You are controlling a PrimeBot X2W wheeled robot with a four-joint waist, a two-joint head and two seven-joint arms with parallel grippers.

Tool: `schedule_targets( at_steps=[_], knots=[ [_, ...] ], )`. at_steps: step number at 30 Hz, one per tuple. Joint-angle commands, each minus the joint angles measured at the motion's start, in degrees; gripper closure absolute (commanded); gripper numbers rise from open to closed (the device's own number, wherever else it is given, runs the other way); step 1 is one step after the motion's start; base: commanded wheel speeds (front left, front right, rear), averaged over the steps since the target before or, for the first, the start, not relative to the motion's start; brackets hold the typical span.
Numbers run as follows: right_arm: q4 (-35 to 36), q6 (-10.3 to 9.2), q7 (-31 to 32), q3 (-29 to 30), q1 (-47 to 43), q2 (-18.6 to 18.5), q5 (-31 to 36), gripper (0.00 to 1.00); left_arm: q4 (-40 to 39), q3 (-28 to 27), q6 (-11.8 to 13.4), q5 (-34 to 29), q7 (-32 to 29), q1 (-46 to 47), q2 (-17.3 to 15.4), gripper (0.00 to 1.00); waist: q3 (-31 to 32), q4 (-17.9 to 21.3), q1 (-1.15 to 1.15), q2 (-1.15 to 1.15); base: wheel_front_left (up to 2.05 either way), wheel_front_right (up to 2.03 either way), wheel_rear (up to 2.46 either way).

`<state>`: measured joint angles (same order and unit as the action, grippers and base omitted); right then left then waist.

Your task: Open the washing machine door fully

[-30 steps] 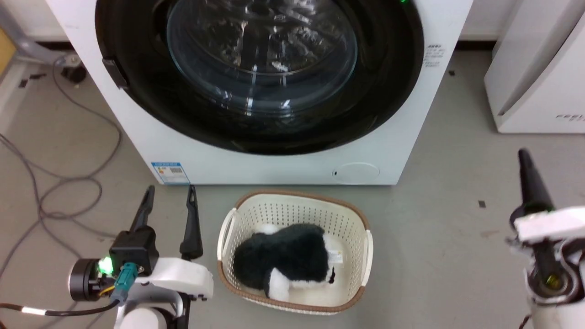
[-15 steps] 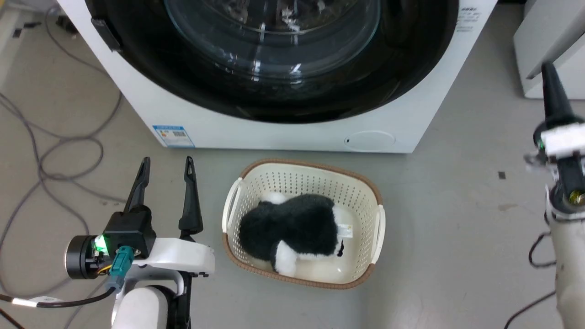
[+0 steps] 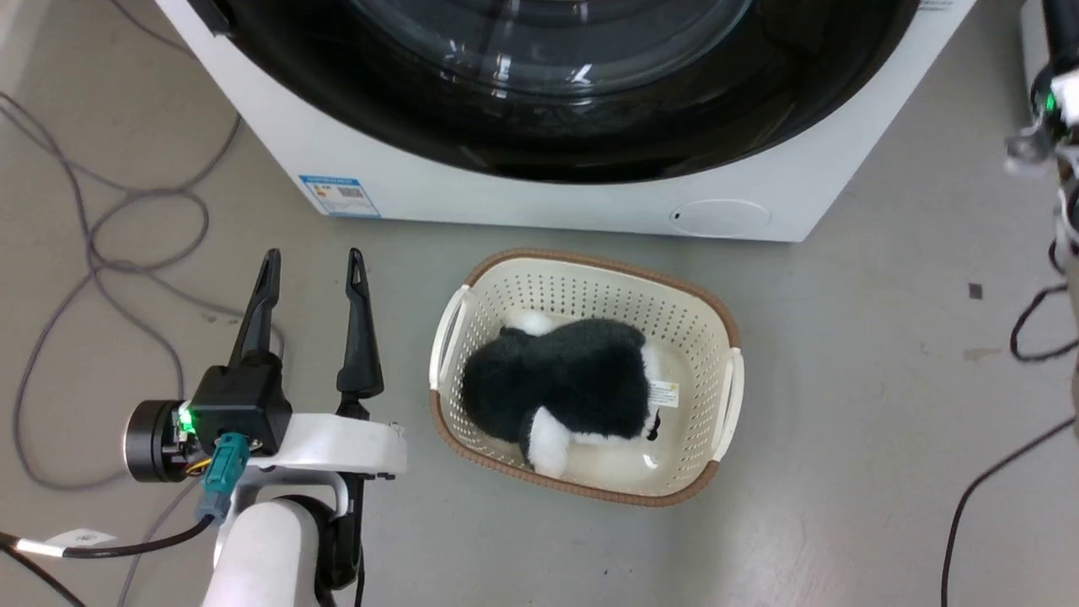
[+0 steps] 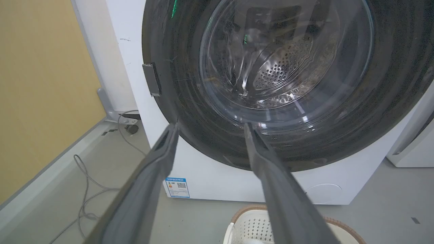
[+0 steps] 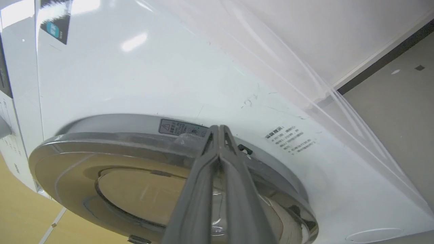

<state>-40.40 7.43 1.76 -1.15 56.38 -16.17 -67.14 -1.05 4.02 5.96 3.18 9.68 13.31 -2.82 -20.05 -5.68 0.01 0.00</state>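
Observation:
The washing machine (image 3: pixel 590 206) is a white box at the top of the head view. Its glossy black washing machine door (image 4: pixel 271 84), with a clear glass bowl, lies flat against the front; a small latch (image 4: pixel 151 79) sits on its left rim. My left gripper (image 3: pixel 313 265) hovers over the floor in front of the machine's lower left corner, open and empty, apart from the door. My right gripper (image 5: pixel 218 128) is shut with nothing between its fingers. Its tips are close to the silver side rim of the door (image 5: pixel 135 142) on the machine's right; contact is unclear.
A cream basket (image 3: pixel 590 268) holding a black-and-white plush toy (image 3: pixel 565 384) stands on the floor just before the machine. Grey cables (image 3: pixel 110 219) loop on the floor at the left. A black cable (image 3: pixel 1003 459) trails at the right. A white appliance (image 4: pixel 413 149) stands right of the machine.
The head camera has shifted, so the machine sits higher in the picture. My right gripper has risen toward the machine's right side. The left gripper holds its pose, still open.

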Motion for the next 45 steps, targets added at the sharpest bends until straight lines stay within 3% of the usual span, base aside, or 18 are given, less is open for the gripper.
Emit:
schedule_targets(
  at_steps=[1,21,34,45],
  knots=[
    [-1.6,0.05,0.3,-0.6,2.7,-0.7,-1.7,1.0,-0.2,0.2,0.5,0.2,0.5,1.1,0.0,0.0,-0.5,-0.3,-0.01,0.0,0.0,0.0,0.0],
    [-11.9,0.05,6.4,-7.9,15.9,-1.0,-11.9,1.0,0.3,2.0,2.4,1.6,2.9,3.7,-0.1,0.0,-4.0,-1.6,-0.01,0.0,0.0,0.0,0.0],
    [-11.9,0.05,22.4,-13.3,14.9,-1.6,-21.7,1.0,1.6,2.1,2.9,2.0,4.5,3.4,-0.1,0.0,-1.9,-1.3,-0.01,0.0,0.0,0.0,0.0],
    [-11.1,0.06,26.9,-16.4,10.6,-2.7,-25.4,1.0,2.3,1.1,3.0,1.7,5.3,1.3,-0.1,0.0,1.4,-0.5,-0.01,0.0,0.0,0.0,0.0]
  ],
)
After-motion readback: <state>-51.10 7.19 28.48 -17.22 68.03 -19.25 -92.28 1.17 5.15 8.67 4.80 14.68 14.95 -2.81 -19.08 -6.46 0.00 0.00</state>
